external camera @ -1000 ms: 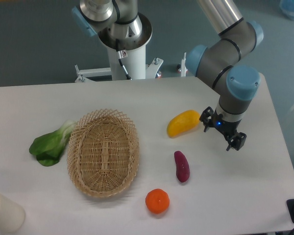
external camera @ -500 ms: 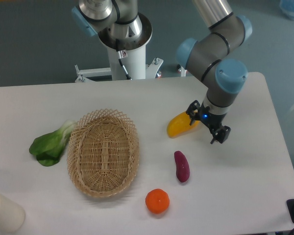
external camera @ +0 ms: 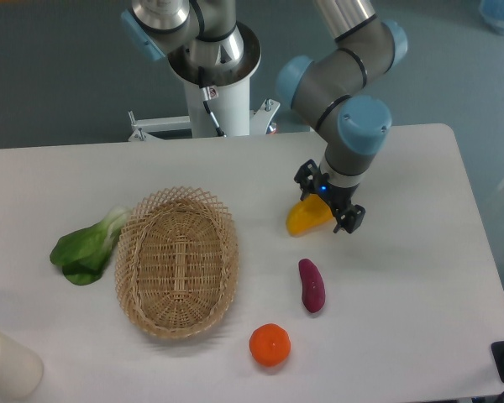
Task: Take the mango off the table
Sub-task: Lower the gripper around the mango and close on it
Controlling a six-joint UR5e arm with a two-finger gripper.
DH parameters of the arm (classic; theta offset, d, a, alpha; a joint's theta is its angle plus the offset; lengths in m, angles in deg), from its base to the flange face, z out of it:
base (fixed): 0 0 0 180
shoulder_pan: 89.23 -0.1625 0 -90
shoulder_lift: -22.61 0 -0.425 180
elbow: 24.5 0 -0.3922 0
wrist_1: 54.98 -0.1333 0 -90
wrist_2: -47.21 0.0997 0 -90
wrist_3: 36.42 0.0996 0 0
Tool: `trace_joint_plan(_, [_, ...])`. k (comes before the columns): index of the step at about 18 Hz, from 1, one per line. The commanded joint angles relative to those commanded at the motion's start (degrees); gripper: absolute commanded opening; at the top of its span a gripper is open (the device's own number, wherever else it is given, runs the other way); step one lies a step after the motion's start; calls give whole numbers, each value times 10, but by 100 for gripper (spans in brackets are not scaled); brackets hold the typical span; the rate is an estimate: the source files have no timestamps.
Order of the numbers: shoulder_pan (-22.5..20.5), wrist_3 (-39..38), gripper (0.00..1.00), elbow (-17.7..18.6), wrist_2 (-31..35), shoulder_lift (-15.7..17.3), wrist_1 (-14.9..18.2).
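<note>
The mango (external camera: 306,218), yellow shading to orange, lies on the white table (external camera: 403,285) right of the basket. My gripper (external camera: 328,200) hangs over the mango's right end and hides that end. Its two dark fingers are spread apart, one at the upper left (external camera: 303,175) and one at the lower right (external camera: 354,219), with nothing held between them. I cannot tell how high the fingers are above the table.
A wicker basket (external camera: 177,260) stands left of centre. A purple sweet potato (external camera: 311,285) and a round orange fruit (external camera: 270,344) lie below the mango. A leafy green (external camera: 87,246) lies at the left, a white cylinder (external camera: 7,363) at the bottom-left corner.
My gripper has moved left, from the bare table right of the mango to over the mango's right end. The mango and the other things have not moved.
</note>
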Motion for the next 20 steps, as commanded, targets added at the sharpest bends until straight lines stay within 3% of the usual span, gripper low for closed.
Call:
trace_joint_plan(5, [30,-4,100,-1,48,-13,-6])
trace_joint_plan(20, [39,-7,100,4,85,-31,-10])
